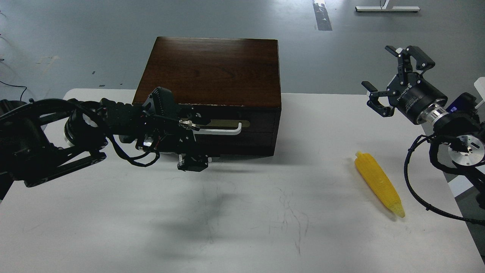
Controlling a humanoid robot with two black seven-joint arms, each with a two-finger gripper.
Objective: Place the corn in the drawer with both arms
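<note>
Scuffed white table [227, 227] holds corn [379, 184] and cabinet [212, 72]; floor [75, 38] seemingly grey.

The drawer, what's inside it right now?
Nothing inside shows: the drawer is shut, its front flush with the cabinet. The corn lies outside on the table. The left tool covers part of the handle.

A white table [242, 227] fills the lower view, its top marked with faint dark scribbles and scuffs near the middle. Behind it lies a grey floor [75, 30] with a strip of worn tape [322, 15] and a white stand base [387, 8] at top right.
</note>
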